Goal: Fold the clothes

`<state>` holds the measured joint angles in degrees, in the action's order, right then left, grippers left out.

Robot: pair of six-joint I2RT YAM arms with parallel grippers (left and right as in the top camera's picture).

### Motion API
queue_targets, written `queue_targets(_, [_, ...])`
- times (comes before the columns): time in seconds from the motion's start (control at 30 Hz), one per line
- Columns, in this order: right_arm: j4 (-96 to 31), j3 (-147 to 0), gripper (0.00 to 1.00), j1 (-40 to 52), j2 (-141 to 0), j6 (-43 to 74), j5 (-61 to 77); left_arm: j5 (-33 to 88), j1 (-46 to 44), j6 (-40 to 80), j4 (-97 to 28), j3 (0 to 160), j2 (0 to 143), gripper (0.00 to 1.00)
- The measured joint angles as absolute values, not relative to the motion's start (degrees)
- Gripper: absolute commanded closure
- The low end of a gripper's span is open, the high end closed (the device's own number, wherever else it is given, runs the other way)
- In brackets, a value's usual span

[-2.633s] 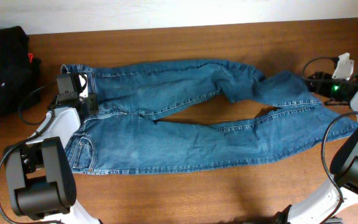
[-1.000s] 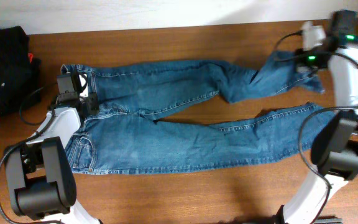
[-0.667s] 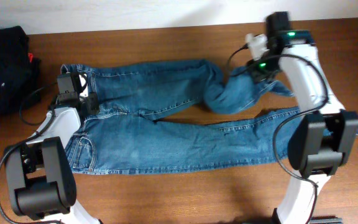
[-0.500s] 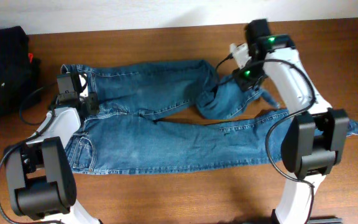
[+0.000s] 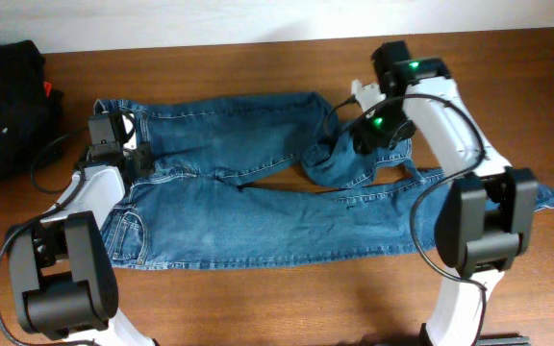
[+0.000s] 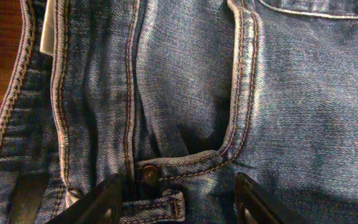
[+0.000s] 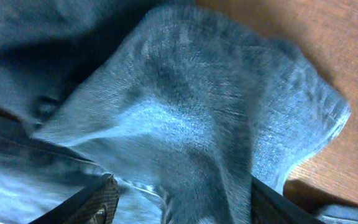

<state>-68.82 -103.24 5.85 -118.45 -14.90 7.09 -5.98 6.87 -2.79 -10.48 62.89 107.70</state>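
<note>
Straddling the bunched leg of the jeans (image 5: 258,226), the right gripper (image 7: 185,200) has jaws apart; the left gripper (image 6: 179,199), likewise apart, rests on the waist.

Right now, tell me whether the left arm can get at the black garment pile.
Probably yes: the left gripper is at the jeans' waist, and the black garment pile lies close beside it, only bare table between.

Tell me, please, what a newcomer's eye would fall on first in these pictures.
Blue jeans spread across the table, their far leg bunched in a heap under the open right gripper. The left gripper sits at the waistband, and a black pile lies at the left edge.
</note>
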Motion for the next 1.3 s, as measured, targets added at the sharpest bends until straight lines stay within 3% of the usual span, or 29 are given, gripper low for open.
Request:
queue_targets(0.23, [-70.4, -106.1, 0.29, -3.3, -109.4, -12.1, 14.3, -6.0, 6.9, -2.8, -10.5, 62.9, 107.7, 0.42])
queue_targets(0.33, [-69.9, -106.7, 0.35, -7.1, -107.2, -10.9, 15.3, -6.0, 6.9, -2.8, -10.5, 62.9, 107.7, 0.42])
queue_targets(0.5, [-68.9, -105.3, 0.69, -7.4, -109.6, -9.6, 16.2, -6.0, 6.9, -2.8, -10.4, 62.9, 107.7, 0.42])
queue_targets(0.67, [-68.0, -101.3, 0.83, -5.2, -113.6, -8.2, 16.6, -6.0, 6.9, -2.8, -10.4, 62.9, 107.7, 0.42])
queue_targets(1.3, [-58.0, -85.9, 0.8, 5.7, -115.2, -6.6, 16.6, -6.0, 6.9, -2.8, -10.4, 62.9, 107.7, 0.41])
